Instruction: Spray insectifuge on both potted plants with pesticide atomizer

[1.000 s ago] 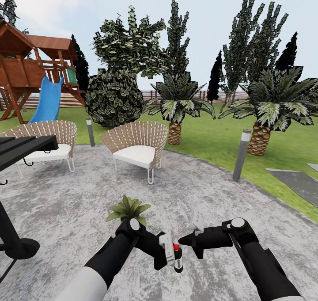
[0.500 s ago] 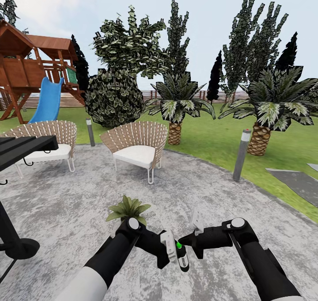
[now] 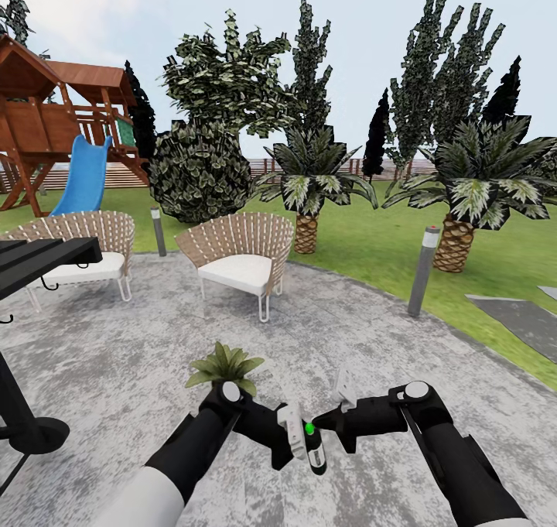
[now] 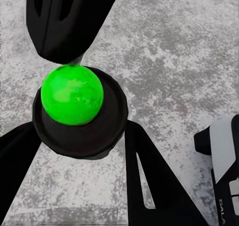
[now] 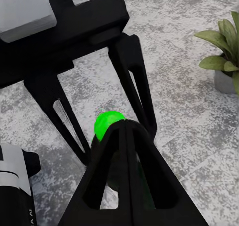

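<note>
The dark, slim pesticide atomizer [image 3: 311, 443] hangs roughly upright over the grey patio [image 3: 371, 333], its nozzle spot green (not red), just beside one light-green potted plant [image 3: 224, 366], whose pot seems grey.

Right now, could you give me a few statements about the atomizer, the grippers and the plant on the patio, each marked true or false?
1. The left gripper holds the pesticide atomizer. True.
2. The atomizer's nozzle spot is red. False: it is green.
3. The right gripper sits against the nozzle spot. True.
4. The potted plant stands on the lawn. False: it stands on the grey paved patio.
5. The potted plant lies beyond the left arm. True.
</note>
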`<state>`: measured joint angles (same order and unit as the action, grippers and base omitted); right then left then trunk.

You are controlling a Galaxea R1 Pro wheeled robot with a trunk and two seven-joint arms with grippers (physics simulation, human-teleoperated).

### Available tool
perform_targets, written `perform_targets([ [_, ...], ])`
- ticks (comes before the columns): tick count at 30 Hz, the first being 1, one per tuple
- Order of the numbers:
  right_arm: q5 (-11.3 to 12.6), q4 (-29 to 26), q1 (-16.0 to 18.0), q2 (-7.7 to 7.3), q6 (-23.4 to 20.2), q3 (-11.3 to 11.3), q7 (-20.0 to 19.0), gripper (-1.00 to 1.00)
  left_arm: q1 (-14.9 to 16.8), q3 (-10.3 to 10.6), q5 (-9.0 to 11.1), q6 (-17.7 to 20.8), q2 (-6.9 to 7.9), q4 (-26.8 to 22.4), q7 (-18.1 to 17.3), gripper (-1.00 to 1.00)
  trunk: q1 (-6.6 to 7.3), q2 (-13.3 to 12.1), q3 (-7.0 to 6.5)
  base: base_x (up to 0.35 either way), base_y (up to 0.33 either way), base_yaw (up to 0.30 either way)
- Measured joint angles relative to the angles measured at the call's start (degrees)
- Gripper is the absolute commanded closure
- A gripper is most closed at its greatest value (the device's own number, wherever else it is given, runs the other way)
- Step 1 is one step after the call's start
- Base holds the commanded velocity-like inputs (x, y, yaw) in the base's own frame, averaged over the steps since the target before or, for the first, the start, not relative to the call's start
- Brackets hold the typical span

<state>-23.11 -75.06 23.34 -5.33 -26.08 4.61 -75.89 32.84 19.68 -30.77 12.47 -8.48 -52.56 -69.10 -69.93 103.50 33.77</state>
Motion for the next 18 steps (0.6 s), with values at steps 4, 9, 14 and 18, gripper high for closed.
perform_targets([
  [4,0.0,0.0,0.0,0.0,0.0,0.0,0.0,1.0,0.0,-0.1,-0.1,0.1,0.74,0.0,0.0,1.0,0.0,0.0,0.0,0.0,0.0,0.0],
  [9,0.1,0.0,0.0,-0.14,-0.1,-0.1,0.0,1.0,0.0,-0.2,-0.1,0.2,3.21,0.1,0.0,1.0,0.0,0.0,0.0,0.0,0.0,0.0],
  [14,0.2,0.1,0.0,-0.4,-0.1,-0.5,0.0,1.0,0.0,-2.6,-0.1,0.3,5.98,0.2,0.3,1.0,0.0,0.0,0.0,0.0,0.0,0.0],
  [18,0.3,0.2,0.0,-0.61,-0.1,-0.8,0.1,-1.0,0.0,-10.5,-0.1,0.3,6.42,0.2,0.7,1.0,0.0,0.0,0.0,0.0,0.0,0.0],
])
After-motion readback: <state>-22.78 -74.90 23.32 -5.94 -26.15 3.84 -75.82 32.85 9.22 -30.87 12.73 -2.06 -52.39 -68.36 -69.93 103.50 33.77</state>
